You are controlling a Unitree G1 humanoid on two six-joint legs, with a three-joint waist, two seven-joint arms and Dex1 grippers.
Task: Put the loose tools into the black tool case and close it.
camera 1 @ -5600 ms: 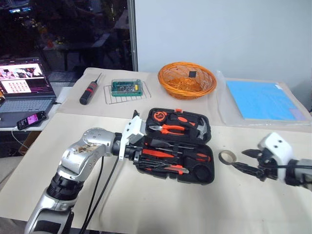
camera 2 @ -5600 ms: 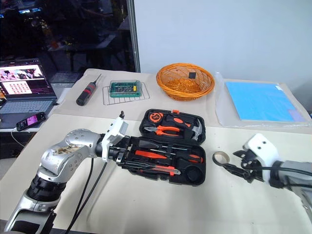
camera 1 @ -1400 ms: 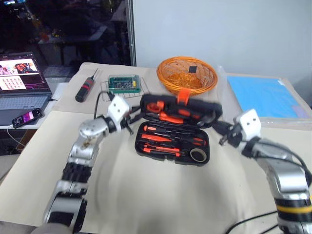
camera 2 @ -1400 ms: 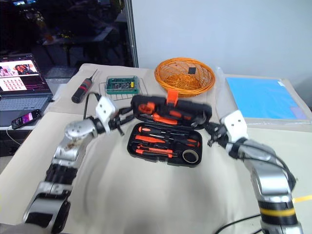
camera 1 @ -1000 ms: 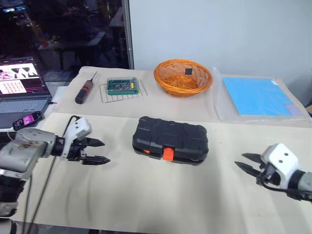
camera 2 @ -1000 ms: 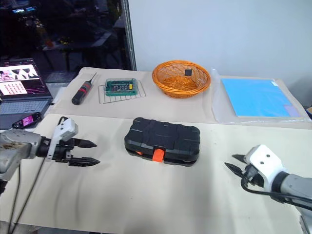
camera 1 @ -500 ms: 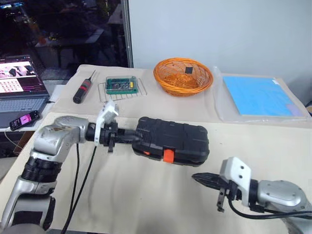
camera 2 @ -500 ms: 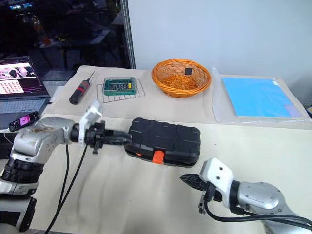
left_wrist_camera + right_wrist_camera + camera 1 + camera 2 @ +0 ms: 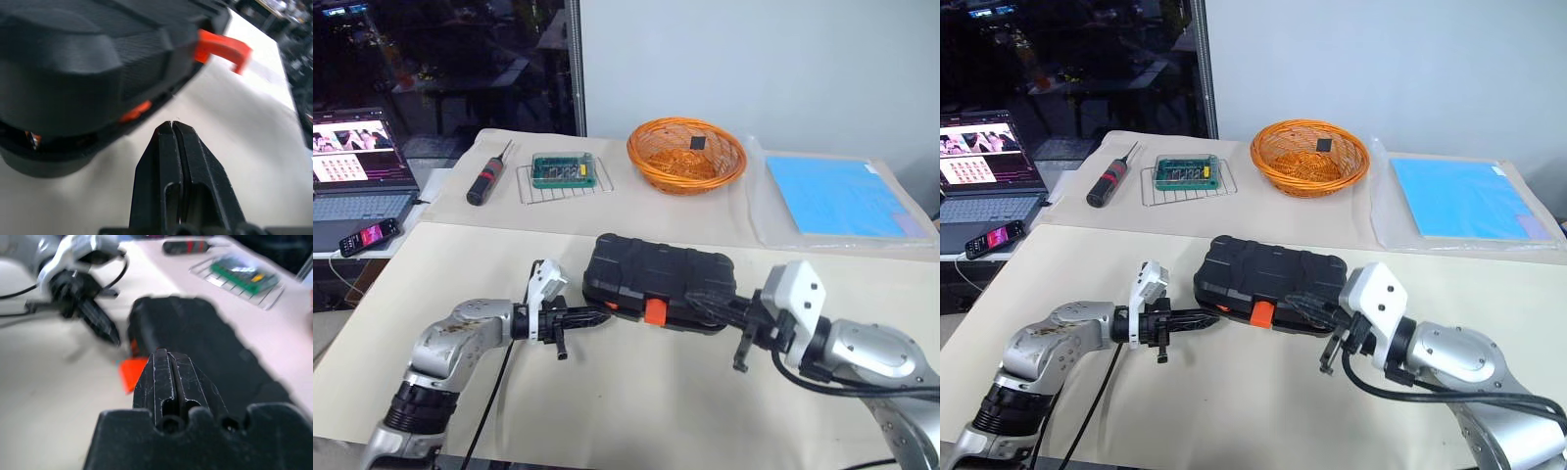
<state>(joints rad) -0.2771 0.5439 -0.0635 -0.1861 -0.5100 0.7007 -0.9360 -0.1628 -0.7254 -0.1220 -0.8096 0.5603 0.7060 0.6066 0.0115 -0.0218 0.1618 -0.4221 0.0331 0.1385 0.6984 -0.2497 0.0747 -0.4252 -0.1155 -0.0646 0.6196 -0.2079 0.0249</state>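
Note:
The black tool case (image 9: 658,277) lies in the middle of the table with its lid down and its orange latch (image 9: 654,311) hanging at the front. A sliver of orange (image 9: 134,111) shows in the seam near the front left corner. The loose tools are hidden. My left gripper (image 9: 599,315) is shut and empty, low on the table, its tip just off that corner. My right gripper (image 9: 695,296) is shut and empty, and lies over the lid's front right edge beside the latch. I cannot tell whether it touches the lid.
At the back stand a black-and-red screwdriver (image 9: 485,182), a green box of bits (image 9: 564,172) on a wire rack, an orange wicker basket (image 9: 687,155) and a blue sheet (image 9: 842,196). A laptop (image 9: 357,166) and phone (image 9: 367,237) sit off the left edge.
Both grippers shut and came in from the sides. The left one then dropped from the case's left side to its front left corner. The right one rose onto the lid's front right edge.

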